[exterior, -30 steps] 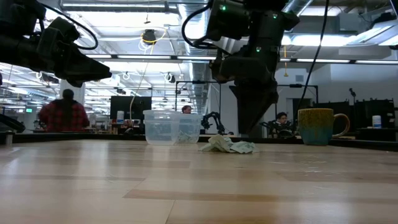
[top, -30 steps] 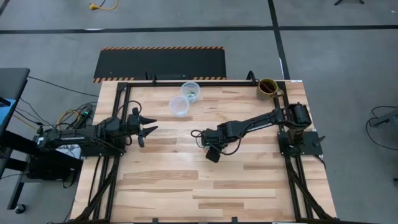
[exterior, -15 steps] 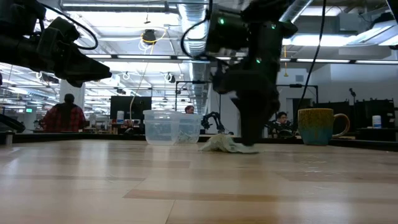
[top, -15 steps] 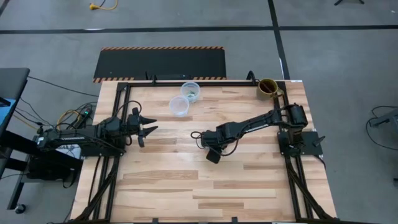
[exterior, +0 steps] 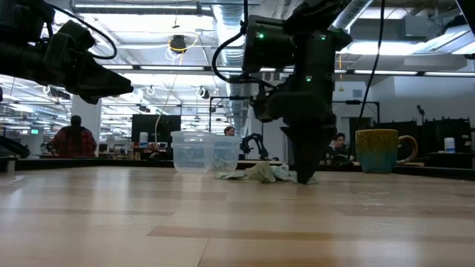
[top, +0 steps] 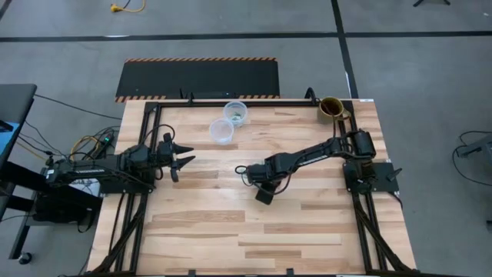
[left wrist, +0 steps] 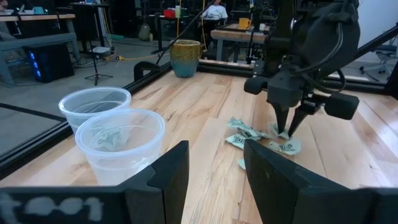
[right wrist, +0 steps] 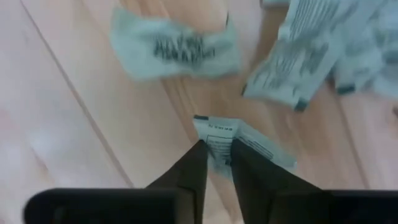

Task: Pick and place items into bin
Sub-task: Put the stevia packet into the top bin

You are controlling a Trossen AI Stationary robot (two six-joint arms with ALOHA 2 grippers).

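Observation:
Several small pale green-and-white wrapped pieces (left wrist: 261, 138) lie in a loose heap (exterior: 256, 173) on the middle of the table. My right gripper (right wrist: 217, 163) stands over the heap, pointing down, its fingertips at table level (exterior: 304, 178) and shut on one piece. My left gripper (top: 184, 160) hovers open above the table's left side, touching nothing (left wrist: 214, 171). Two clear plastic cups (top: 221, 131) stand upright near the far edge; the farther one (top: 235, 113) holds some green pieces. My right gripper pinches one wrapped piece by its end (right wrist: 216, 138) between the two fingertips (right wrist: 198, 160). The fingers come from above, pointing down. The rest of the piece (right wrist: 267, 149) lies flat on the table among the others.
A brown mug (top: 331, 107) stands at the table's far right corner (exterior: 378, 150). Other pieces lie scattered around the right gripper (right wrist: 174, 43). Black frame rails run along the left, right and far edges (top: 254, 101). People show in the room beyond the table (exterior: 73, 137).
The right gripper has come straight down from above the heap until its fingertips reach the table among the pieces. The heap has spread a little, with one piece now lying farther out toward the cups in the low view.

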